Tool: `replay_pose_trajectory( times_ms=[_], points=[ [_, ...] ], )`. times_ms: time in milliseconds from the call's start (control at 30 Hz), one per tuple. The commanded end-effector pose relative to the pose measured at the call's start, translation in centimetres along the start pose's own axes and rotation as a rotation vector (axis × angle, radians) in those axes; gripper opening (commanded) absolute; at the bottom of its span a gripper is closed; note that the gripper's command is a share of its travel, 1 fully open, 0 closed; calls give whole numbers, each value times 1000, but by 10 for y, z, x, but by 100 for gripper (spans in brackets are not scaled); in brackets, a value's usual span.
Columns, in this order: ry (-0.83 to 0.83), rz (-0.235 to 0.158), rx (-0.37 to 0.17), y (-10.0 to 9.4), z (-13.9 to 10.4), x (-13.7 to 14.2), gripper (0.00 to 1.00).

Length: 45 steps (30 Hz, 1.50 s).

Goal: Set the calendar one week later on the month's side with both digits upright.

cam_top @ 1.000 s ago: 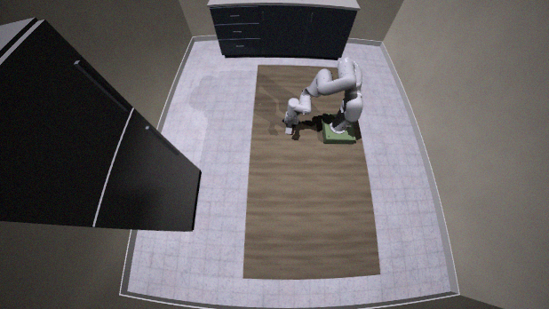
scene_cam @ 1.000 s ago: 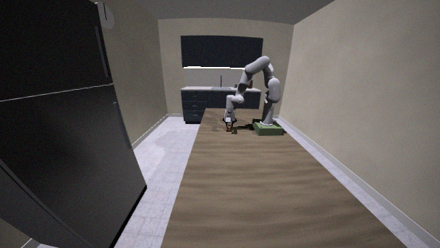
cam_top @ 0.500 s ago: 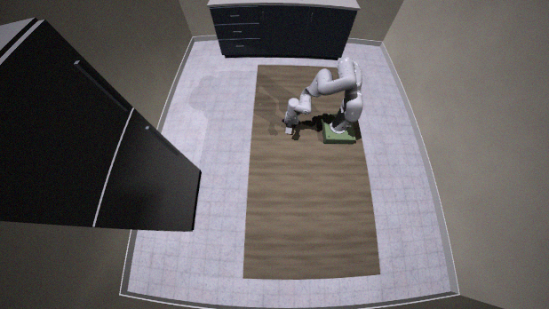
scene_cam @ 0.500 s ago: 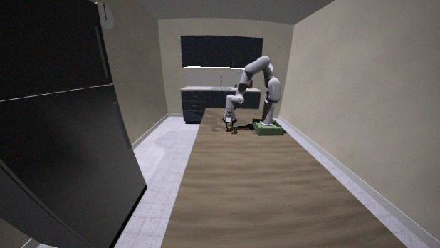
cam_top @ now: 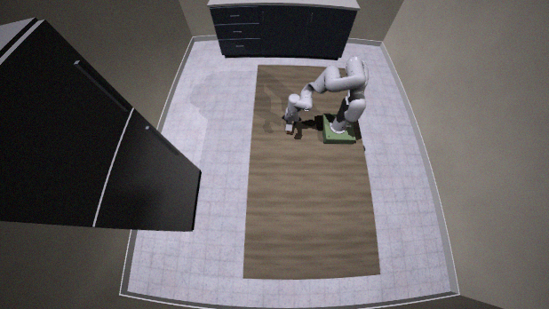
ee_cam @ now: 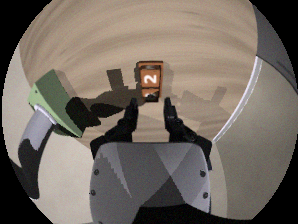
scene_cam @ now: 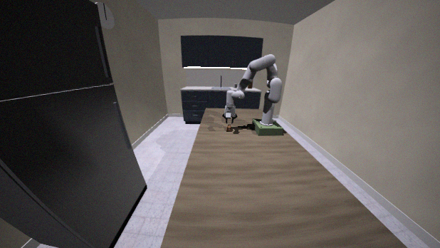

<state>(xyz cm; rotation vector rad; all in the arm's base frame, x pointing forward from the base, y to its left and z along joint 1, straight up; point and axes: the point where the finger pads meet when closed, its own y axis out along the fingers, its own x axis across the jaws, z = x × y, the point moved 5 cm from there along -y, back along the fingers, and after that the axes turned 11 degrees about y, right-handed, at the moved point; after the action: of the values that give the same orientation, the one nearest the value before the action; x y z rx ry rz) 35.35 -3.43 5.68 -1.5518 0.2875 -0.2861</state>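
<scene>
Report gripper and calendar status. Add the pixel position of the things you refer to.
Gripper (cam_top: 290, 126) (scene_cam: 229, 122) (ee_cam: 150, 104) open, above table. Calendar (scene_cam: 228, 130) (ee_cam: 150, 80) on table, white 2 showing. Nothing visibly blocking.
</scene>
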Motion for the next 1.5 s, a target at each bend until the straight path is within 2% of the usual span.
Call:
replay_pose_trajectory(
  times_ms=[0,233,400,433,1233,1467],
  points=[
    [0,-1,0,-30,0,0,47],
    [0,-1,0,-46,0,0,47],
    [0,-1,0,-49,0,0,47],
    [0,-1,0,-49,0,0,100],
    [0,-1,0,-50,0,0,100],
    [0,-1,0,-63,0,0,100]
  ],
)
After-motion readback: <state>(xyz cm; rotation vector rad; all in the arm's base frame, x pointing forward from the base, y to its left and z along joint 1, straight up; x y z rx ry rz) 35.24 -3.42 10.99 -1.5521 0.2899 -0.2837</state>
